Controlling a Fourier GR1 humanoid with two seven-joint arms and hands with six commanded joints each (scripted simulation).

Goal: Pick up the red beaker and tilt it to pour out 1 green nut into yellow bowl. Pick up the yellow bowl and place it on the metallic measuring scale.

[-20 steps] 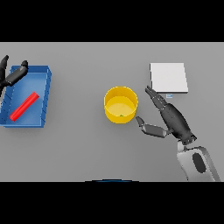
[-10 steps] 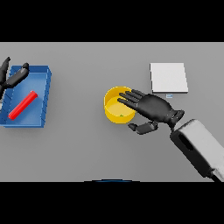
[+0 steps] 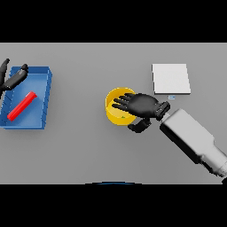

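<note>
The yellow bowl (image 3: 115, 113) stands at the table's middle, with a small green speck inside near its front wall. My right hand (image 3: 144, 105) lies over the bowl's right half, open, its fingers stretched out across the opening. Its thumb (image 3: 138, 126) is bent outside the near rim. The red beaker (image 3: 21, 106) lies on its side in the blue tray (image 3: 47, 98) at the left. My left hand (image 3: 13, 79) is open at the tray's far left corner, apart from the beaker. The metallic measuring scale (image 3: 171, 78) is a pale square at the back right with nothing on it.
My right forearm (image 3: 194, 141) slants in from the lower right, in front of the scale. A small label (image 3: 171, 96) sits at the scale's near edge. Bare grey table lies between the tray and the bowl.
The right hand swung left from beside the bowl to above it, and its fingers now reach further across the opening. The left hand and bowl have not moved; the beaker has rolled slightly left in the tray.
</note>
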